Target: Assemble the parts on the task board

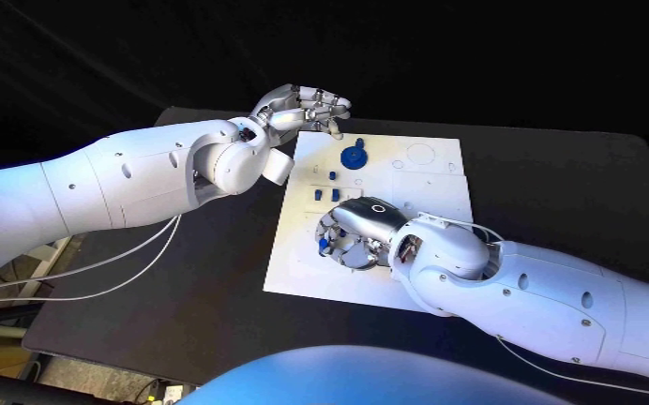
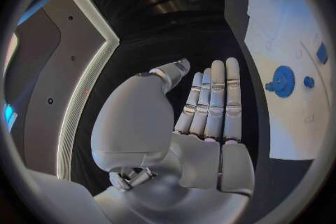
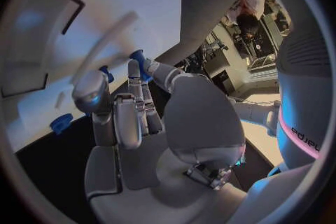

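The small blue part (image 1: pixel 324 247) sits pinched at the tips of my right hand (image 1: pixel 354 234), low over the near-left area of the white task board (image 1: pixel 433 199); in the right wrist view it shows as a stubby blue piece (image 3: pixel 140 61) between thumb and a fingertip. My worry is that the pinch looks shallow: if I tilt or press off-line, the part could twist or slip out and skitter across the board, possibly off onto the black desk (image 1: pixel 203 302). My own fingers also hide its seat from the head view, so misalignment is likely. Further up the board lie a few small blue pegs (image 1: pixel 324 193) and a blue gear-like disc (image 1: pixel 353 157). My left hand (image 1: pixel 300 110) hovers at the board's far-left corner, fingers loose, holding nothing.
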Motion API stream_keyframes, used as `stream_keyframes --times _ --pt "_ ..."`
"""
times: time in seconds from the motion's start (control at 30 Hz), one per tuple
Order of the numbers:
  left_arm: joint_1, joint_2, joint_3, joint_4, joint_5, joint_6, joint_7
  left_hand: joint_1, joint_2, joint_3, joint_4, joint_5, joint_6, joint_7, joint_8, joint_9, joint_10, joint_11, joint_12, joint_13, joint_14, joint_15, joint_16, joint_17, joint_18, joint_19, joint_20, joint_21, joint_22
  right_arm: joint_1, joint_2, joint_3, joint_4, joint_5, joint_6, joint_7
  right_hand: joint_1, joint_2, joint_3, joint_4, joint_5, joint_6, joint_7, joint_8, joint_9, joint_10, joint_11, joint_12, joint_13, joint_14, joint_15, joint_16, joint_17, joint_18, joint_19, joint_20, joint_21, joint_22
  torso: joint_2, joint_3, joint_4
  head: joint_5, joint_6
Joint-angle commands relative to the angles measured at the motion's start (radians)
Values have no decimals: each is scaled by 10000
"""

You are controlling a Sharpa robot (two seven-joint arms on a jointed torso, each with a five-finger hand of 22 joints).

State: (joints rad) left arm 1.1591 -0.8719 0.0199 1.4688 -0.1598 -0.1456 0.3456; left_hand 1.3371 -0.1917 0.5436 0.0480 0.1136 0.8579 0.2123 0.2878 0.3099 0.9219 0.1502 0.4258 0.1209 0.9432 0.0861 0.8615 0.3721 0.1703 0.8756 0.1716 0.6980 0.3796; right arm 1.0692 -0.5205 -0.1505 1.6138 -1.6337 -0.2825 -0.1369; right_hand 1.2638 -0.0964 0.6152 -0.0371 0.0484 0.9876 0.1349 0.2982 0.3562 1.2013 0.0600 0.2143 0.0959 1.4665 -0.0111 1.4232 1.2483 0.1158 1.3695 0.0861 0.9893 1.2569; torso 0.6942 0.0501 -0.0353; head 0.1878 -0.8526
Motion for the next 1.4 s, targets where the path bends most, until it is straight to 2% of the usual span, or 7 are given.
stream_keyframes --times 0.03,0.27,0.63,0.83,1.13,1.27,1.4 --pt "6 7 6 28 10 175 56 -3 103 2 -41 54 -85 -13 -49 9 -55 1 63 2 -87 -5 -34 -9 107 -2 97 -32 -8 -29 21 -49 -86 -238 317 -296 -128 -4 -70 57 68 -4 -1 266 645 -34 79 -76 -1 389 1 -20 -6 -39 -75 27 -45 -9 -2 3 -1 -14 -10" --pt "7 3 6 27 10 168 51 -3 103 2 -41 54 -85 -13 -49 9 -55 1 63 2 -87 -5 -34 -9 107 -2 97 -32 -8 -30 17 -68 -92 -240 188 -306 -271 -161 -143 105 142 -181 66 163 607 -82 119 -158 19 399 33 2 31 -38 -74 54 -65 -3 -3 2 -8 -19 -13" --pt "7 -11 6 22 10 166 45 -3 103 2 -41 54 -85 -13 -49 9 -55 1 63 2 -87 -5 -34 -9 107 -2 97 -32 -8 -31 -116 -73 57 -160 -512 -177 -445 -721 -256 113 348 -1681 185 -958 147 -1 107 -214 236 404 38 44 81 -27 -54 84 -117 43 -7 6 -7 -30 0" --pt "7 -17 5 16 10 170 39 -3 103 2 -41 54 -85 -13 -49 9 -55 1 63 2 -87 -5 -34 -9 107 -2 97 -32 -8 -32 -253 -72 231 -47 -1021 -5 -460 -825 -438 184 252 -2792 -123 -1581 -140 74 -80 -204 416 414 -113 60 114 -29 -23 -38 -124 83 -11 3 -11 -42 28" --pt "6 -46 5 16 10 154 51 -8 109 -5 -48 54 -90 -10 -45 15 -78 4 79 5 -96 -2 -30 -9 108 2 101 -49 -18 1 -703 -55 646 320 -1749 357 -494 -887 -565 225 240 -2776 -80 -1597 -130 209 -109 -119 527 436 -139 103 204 -49 22 -68 -43 140 -9 2 -20 -76 74" --pt "6 -59 5 9 10 153 55 -8 109 -5 -48 54 -90 -10 -45 15 -78 4 79 5 -96 -2 -30 -9 108 2 101 -49 -18 111 -1128 -23 1032 1361 -2363 1080 -328 -755 -587 229 352 -1996 94 -1238 34 327 -63 50 739 437 -115 103 196 -66 54 -71 -29 177 -24 6 -26 -160 147" --pt "4 -65 3 -4 10 157 64 -8 109 -5 -48 54 -90 -10 -45 15 -78 4 79 5 -96 -2 -30 -9 108 2 101 -49 -18 337 -1743 16 1381 2983 -2429 1535 -268 -599 -652 287 427 -929 258 -754 180 512 103 428 1103 424 30 83 136 -80 65 29 -40 207 -46 -6 -33 -344 261"
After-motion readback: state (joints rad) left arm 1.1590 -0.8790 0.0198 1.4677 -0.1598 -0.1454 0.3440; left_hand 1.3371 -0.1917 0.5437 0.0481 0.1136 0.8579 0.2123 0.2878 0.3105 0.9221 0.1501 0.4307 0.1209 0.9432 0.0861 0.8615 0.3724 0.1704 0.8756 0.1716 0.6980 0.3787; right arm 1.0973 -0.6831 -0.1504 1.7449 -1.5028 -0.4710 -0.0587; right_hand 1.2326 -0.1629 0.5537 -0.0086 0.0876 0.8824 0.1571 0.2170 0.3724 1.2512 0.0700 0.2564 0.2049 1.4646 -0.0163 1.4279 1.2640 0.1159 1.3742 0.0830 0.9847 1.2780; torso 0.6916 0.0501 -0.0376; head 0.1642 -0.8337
